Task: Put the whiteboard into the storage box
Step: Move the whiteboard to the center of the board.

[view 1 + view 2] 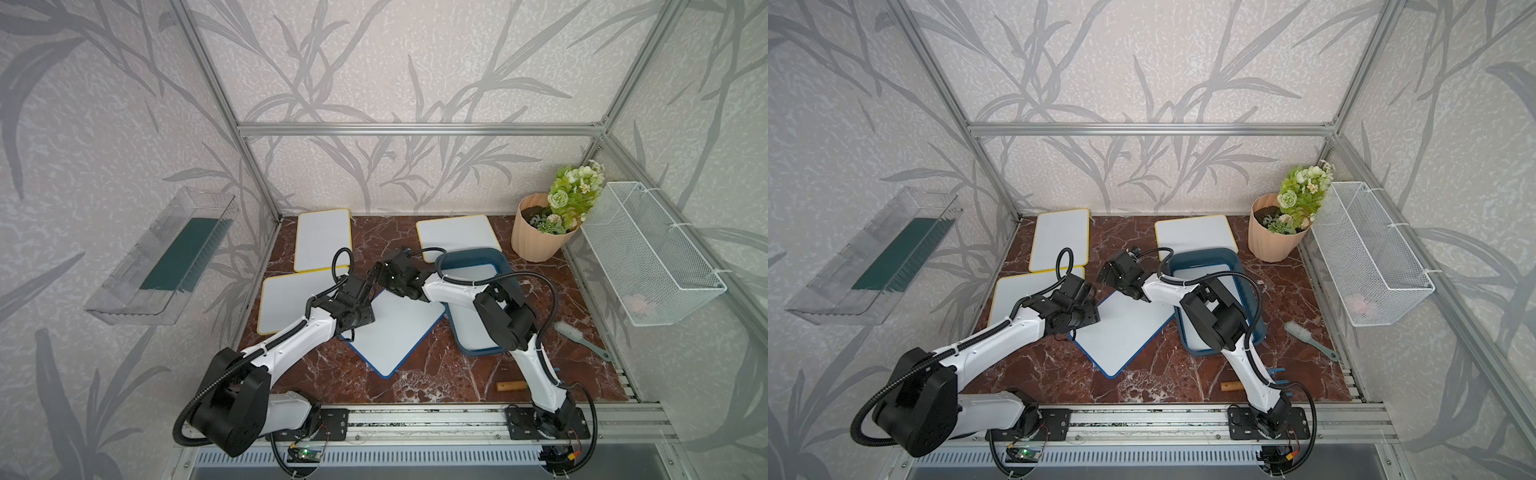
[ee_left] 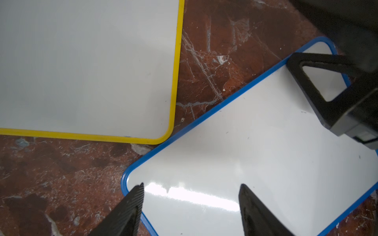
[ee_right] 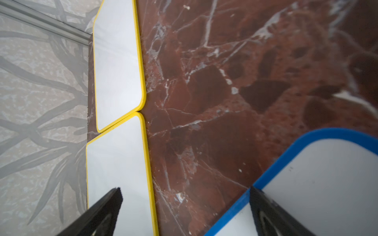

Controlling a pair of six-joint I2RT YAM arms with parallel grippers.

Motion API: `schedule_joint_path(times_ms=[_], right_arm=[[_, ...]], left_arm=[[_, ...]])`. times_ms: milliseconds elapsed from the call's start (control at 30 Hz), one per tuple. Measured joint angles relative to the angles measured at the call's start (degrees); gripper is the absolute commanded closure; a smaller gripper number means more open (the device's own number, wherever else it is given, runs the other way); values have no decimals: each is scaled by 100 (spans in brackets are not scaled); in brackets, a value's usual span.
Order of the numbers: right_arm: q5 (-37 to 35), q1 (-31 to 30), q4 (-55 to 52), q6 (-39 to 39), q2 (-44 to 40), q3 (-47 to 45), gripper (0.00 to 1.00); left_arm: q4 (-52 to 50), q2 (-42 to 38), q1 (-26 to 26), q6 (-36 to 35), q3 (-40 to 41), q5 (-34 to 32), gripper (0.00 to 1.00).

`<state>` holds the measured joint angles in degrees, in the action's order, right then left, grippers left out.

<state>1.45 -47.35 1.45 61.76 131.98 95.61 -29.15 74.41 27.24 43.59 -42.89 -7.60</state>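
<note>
Two grippers attend to one board. Both hang with jaws apart and hold nothing over the blue-framed whiteboard (image 1: 399, 332). It lies flat on the red marble worktop (image 1: 415, 382), just beside the long wall of the storage box (image 1: 473, 253) on the left arm's side. It is not yet in the box. Its nearest corner comes right up to that wall, but I cannot tell whether the two touch.

The left gripper (image 2: 192, 186) is spread over the board's corner farthest from the box, with one fingertip (image 2: 133, 200) above the blue frame and the other above the white face. The right gripper (image 3: 186, 189), jaws spread wide, reaches out from the box side to the next corner along. One fingertip (image 3: 266, 210) is set at the frame and the other is out past the edge.

By my reading the placing makes sense. A thin board lying flush offers nothing to pinch from above, so the fingers go to the rim, where one gripper can steady or tip an edge while the other gets a finger under it.

Inside the box a white board face (image 1: 471, 332) already shows, which suggests the box is being filled one board at a time. A yellow-framed whiteboard (image 1: 457, 235) lies just beyond the box's far end. A second yellow board (image 1: 324, 239) and a third yellow board (image 1: 291, 299) lie well apart from the box, beyond the blue one.
</note>
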Motion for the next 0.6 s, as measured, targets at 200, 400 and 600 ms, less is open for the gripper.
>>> schedule_joint_path(times_ms=[200,400,600], right_arm=[[518,-2,-317,-632,717,1185,1],[767,33,-763,-1172,1060,1895,1],[914,170,-1244,-1742,1056,2070,1]], left_arm=[[31,-20,0,2,94,22,28],[85,-7,0,-4,116,68,29],[214,160,0,-39,116,205,29]])
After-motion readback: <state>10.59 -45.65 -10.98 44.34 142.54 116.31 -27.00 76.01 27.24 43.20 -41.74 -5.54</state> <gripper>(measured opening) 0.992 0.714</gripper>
